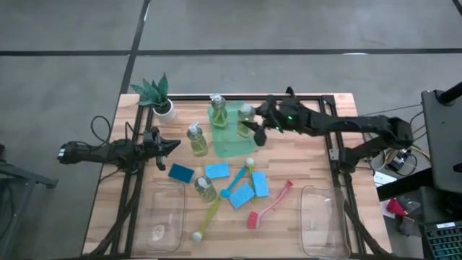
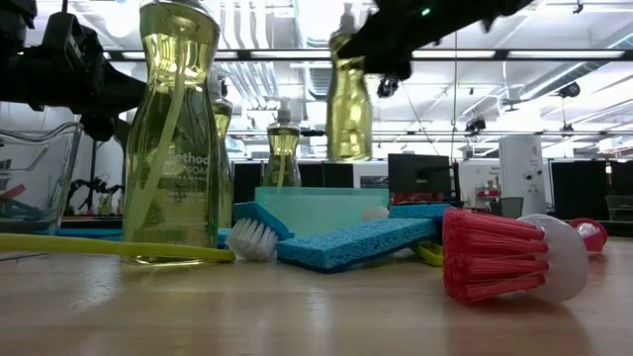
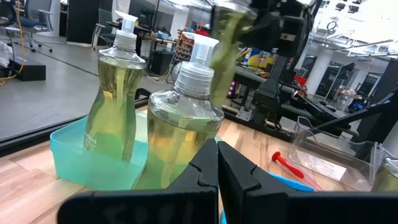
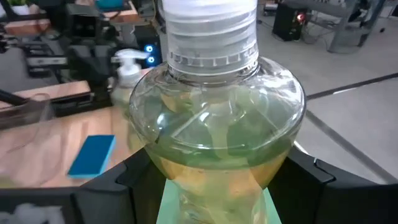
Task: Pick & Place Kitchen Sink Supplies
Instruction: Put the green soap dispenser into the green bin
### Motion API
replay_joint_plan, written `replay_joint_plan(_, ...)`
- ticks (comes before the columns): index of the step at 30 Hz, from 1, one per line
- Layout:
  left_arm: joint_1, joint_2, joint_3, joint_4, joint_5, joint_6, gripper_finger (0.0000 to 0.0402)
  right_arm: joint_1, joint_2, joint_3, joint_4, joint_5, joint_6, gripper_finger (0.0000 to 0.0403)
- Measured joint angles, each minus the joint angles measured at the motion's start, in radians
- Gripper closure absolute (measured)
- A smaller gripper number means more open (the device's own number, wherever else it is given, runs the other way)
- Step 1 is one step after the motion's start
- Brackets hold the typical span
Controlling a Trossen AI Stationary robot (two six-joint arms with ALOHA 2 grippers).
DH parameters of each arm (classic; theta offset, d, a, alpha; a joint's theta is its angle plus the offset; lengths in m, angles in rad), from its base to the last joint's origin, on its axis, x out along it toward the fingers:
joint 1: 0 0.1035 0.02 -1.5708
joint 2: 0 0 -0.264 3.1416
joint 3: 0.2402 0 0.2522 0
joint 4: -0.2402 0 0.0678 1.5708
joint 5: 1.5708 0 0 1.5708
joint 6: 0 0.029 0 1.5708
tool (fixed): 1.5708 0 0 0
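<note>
From above, the right hand [image 1: 250,124] is seen over the far right part of the green tray [image 1: 229,146], clamped on a soap bottle [image 1: 246,120]. A second bottle [image 1: 218,111] stands in the tray's far left corner. Two clear bins [image 1: 163,217] [image 1: 323,220] sit at the near edge of the desk [image 1: 303,170]; bare wood lies between the tray and the right bin. The potted plant [image 1: 160,96] occupies the far left corner.

At desk level, the held bottle [image 2: 349,94] hangs clear above the tray [image 2: 321,206]; blue sponges [image 2: 351,242] and a red brush [image 2: 495,255] crowd the foreground.

From the left wrist, the left hand [image 3: 217,168] is shut and empty, just beside a third bottle [image 3: 180,127].

From the right wrist, the bottle [image 4: 214,118] is gripped between the fingers [image 4: 311,171].
</note>
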Motion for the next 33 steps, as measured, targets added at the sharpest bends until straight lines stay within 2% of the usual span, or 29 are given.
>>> replay_joint_plan(7,0.0,0.0,0.0,0.0,0.0,0.0,0.0401,-0.082,0.141,0.068,0.07,-0.022,-0.04,0.0172)
replay_joint_plan(16,0.0,0.0,0.0,0.0,0.0,0.0,0.0401,-0.183,0.252,0.053,0.176,-0.094,0.013,0.0172)
replay_joint_plan(21,0.0,0.0,0.0,0.0,0.0,0.0,0.0401,-0.2,0.287,0.053,0.267,-0.097,-0.004,0.0172)
replay_joint_plan(33,0.0,0.0,0.0,0.0,0.0,0.0,0.0401,-0.211,0.386,0.044,0.294,-0.095,-0.009,0.0172)
